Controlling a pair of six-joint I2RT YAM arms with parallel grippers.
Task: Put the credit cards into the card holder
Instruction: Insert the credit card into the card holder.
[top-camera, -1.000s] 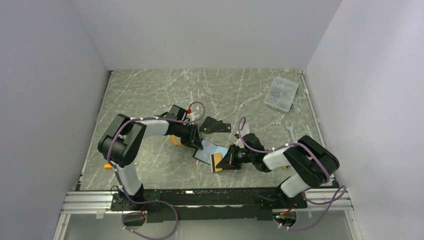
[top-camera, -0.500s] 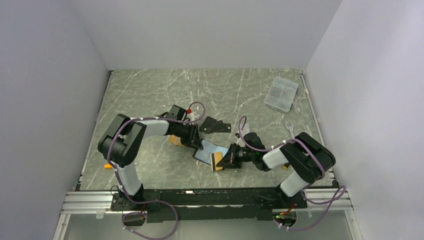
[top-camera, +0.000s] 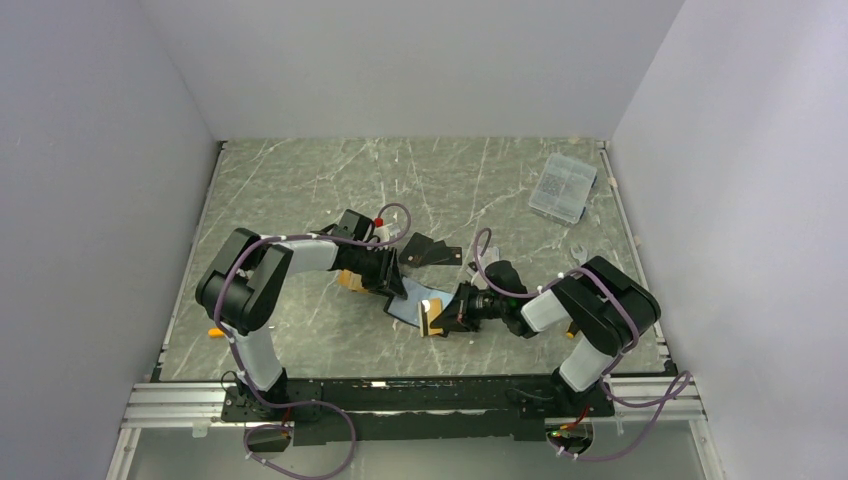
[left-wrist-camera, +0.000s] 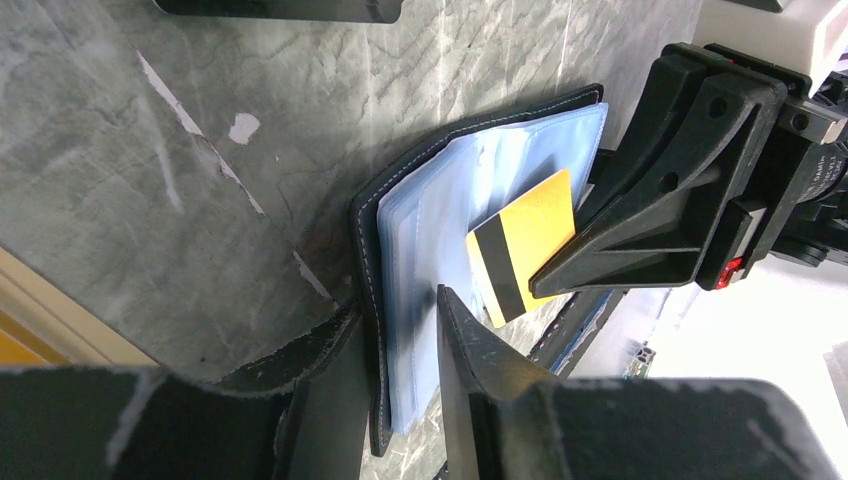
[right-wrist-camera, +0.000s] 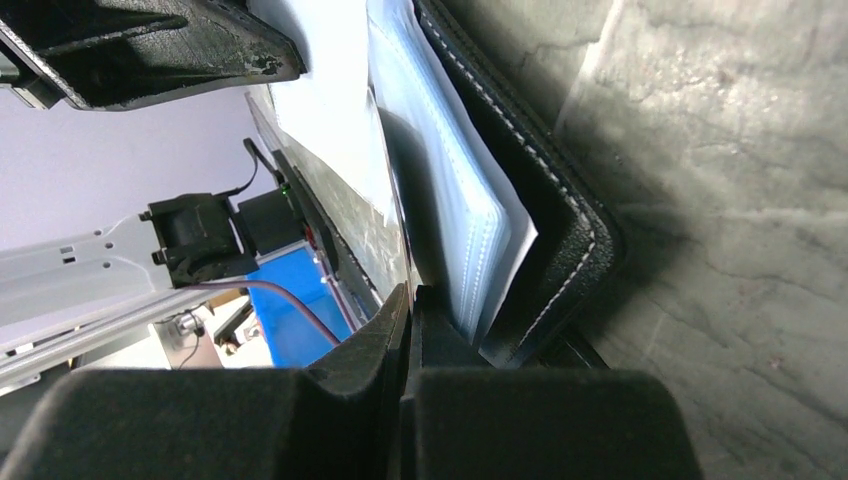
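Where lettering appears, namely small white print on the right wrist housing and a dark patterned label on the clear plastic box at the 2 o'clock corner of the counter, it is too small to read. The black leather card holder with light blue lining lies open near the counter's centre, its long axis running roughly from 10 to 4 o'clock in the top view. The left pincer straddles its 10 o'clock end, fingers apart; whether they press it cannot be told. The right pincer, fingers together, clamps the orange-gold card, which overlaps the lining, its long axis running across the holder's and its black stripe toward the left pincer. Three black cards lie just beyond the holder at 12 o'clock.
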